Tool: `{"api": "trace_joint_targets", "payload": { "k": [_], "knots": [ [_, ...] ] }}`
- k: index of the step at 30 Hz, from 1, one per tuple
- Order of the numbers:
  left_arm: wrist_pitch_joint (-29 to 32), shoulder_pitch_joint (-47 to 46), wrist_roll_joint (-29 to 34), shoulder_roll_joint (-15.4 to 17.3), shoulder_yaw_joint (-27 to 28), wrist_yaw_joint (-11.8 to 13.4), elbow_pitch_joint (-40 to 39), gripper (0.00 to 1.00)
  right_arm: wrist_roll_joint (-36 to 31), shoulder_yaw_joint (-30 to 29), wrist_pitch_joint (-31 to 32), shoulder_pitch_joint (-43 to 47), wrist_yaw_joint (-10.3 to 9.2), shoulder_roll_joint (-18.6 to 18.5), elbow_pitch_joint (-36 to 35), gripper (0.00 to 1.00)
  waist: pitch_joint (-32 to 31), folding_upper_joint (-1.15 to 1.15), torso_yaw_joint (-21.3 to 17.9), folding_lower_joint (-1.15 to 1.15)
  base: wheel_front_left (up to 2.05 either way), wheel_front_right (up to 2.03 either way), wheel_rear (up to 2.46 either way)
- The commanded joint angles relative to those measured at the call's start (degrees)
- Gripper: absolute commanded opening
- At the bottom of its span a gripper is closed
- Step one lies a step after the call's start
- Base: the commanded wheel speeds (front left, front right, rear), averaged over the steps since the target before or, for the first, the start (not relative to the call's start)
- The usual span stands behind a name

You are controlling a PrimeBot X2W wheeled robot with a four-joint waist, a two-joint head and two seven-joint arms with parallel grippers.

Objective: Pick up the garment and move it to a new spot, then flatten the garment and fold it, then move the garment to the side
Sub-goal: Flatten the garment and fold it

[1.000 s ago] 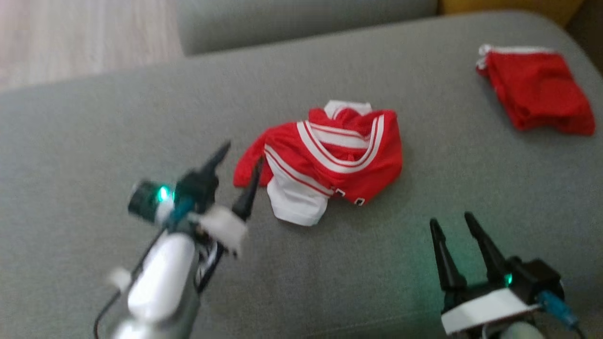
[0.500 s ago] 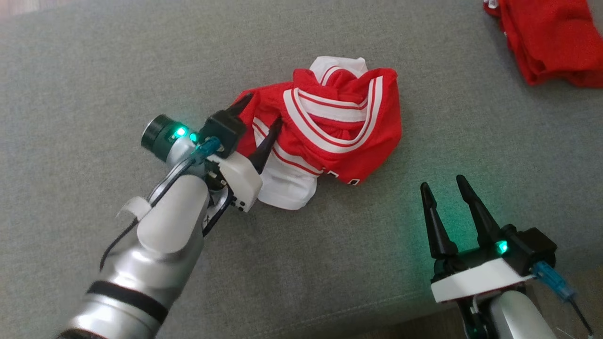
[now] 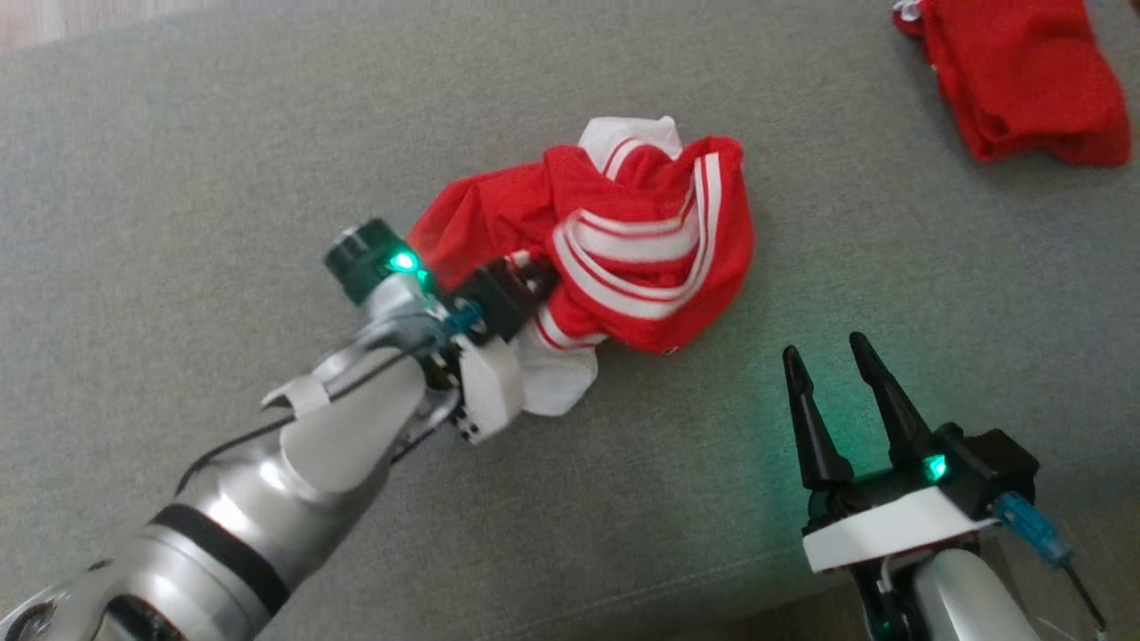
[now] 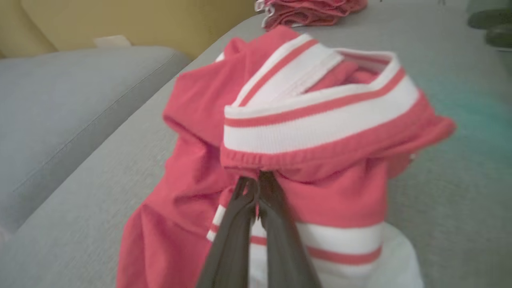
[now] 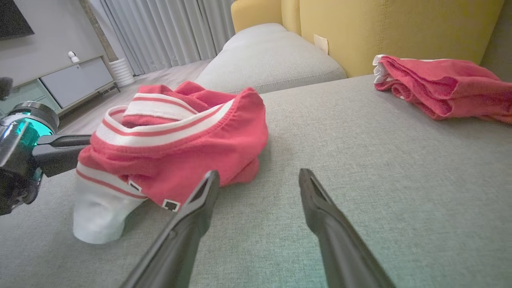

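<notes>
A grey sofa seat is spread across the head view, and the crumpled red-and-white garment is seen lying near its middle. It is bunched into a heap with a white striped band uppermost and a plain white portion at the near edge. A second red garment, folded, is set well apart at the far right of the seat.

The left gripper is found at the heap's left side. In the left wrist view its jaws are pressed together on a fold of red cloth just under the striped band, so the garment is judged to be grasped there. The right gripper is held near the seat's front edge, close to the heap's near right corner but apart from it, its jaws spread with nothing between them.

The coming move is judged to turn on one relation: the bulk of the garment lies ahead and to the right of the left jaws, extending away from the pinch toward the right arm's side. The heap's long axis is read as running roughly across the seat from left to right, though the crumpling leaves this uncertain. Contact is made by the left arm alone. A pull across the seat to spread the garment out is judged to be the step in hand. As only one fold is pinched, the rest may be expected to trail.
</notes>
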Motion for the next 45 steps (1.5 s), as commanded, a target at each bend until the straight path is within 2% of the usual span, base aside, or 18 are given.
{"api": "trace_joint_targets", "payload": {
  "k": [1,4,7,10,13,17,20,23,27,32,37,41,45],
  "knots": [
    [-0.4,-3.2,-1.5,1.5,-0.3,0.1,-2.8,0.00,0.3,1.3,-0.2,-1.0,-0.05,0.3,-1.2,1.00,-1.1,0.00,-0.5,0.00,0.00,0.00,0.00],
    [-0.4,-5.8,-5.8,2.6,-6.5,0.1,-7.8,0.00,0.6,1.2,-0.2,-0.5,-0.05,0.6,-0.8,1.00,-3.0,0.00,-1.2,0.00,0.00,0.00,0.00],
    [-0.4,-10.2,-9.9,4.0,-9.6,0.1,-14.9,0.00,1.1,1.6,-0.2,-0.1,-0.05,0.9,-0.6,1.00,-5.1,0.00,-2.4,0.00,0.00,0.00,0.00],
    [-0.4,-14.8,-13.5,4.6,-9.9,0.1,-20.3,0.00,1.6,1.8,-0.2,0.3,-0.05,1.1,-0.3,1.00,-7.5,0.00,-4.0,0.00,0.00,0.00,0.00],
    [-0.4,-19.3,-16.2,4.3,-8.9,0.1,-22.0,0.00,2.1,2.1,-0.2,0.9,-0.05,1.2,0.1,1.00,-9.9,0.00,-5.9,0.00,0.00,0.00,0.00],
    [-0.4,-24.7,-17.4,3.5,-7.1,0.1,-19.9,0.00,2.4,2.7,-0.2,1.7,-0.05,1.3,0.6,1.00,-12.1,0.00,-8.0,0.00,0.00,0.00,0.00],
    [-0.4,-30.1,-17.6,1.9,-2.6,0.5,-15.2,0.00,2.7,2.2,-0.2,2.5,-0.05,1.3,0.6,1.00,-13.5,0.00,-9.2,0.00,0.00,0.00,0.00],
    [-0.4,-35.2,-15.9,1.6,1.3,2.3,-9.2,0.00,2.6,1.5,-0.2,3.2,-0.05,1.3,0.5,1.00,-14.2,0.00,-9.3,0.00,0.00,0.00,0.00],
    [-0.4,-36.9,-17.3,2.2,4.7,2.7,-1.5,0.00,1.9,0.7,-0.2,4.2,-0.05,1.3,0.3,1.00,-14.7,0.00,-7.9,0.00,0.00,0.00,0.00],
    [-0.4,-26.9,-20.0,6.6,6.4,2.1,1.4,0.00,1.1,-1.4,-0.2,5.4,-0.05,1.3,-0.4,1.00,-14.5,0.00,-2.7,0.00,0.00,0.00,0.00],
    [-0.4,-8.6,-25.9,11.8,8.4,3.3,0.8,0.00,0.6,-2.9,-0.2,6.2,-0.05,1.3,-1.1,1.00,-13.8,0.00,1.9,0.00,0.00,0.00,0.00],
    [-0.4,5.5,-29.0,15.4,11.5,6.2,-0.5,0.00,0.1,-2.9,-0.2,6.1,-0.05,1.3,-1.2,1.00,-13.0,0.00,4.3,0.00,0.00,0.00,0.00],
    [-0.4,14.7,-28.2,17.8,16.2,9.4,-4.7,0.00,-0.1,-2.9,-0.2,5.8,-0.05,1.0,-1.5,1.00,-12.2,0.00,6.7,0.00,0.00,0.00,0.00]
  ]
}}
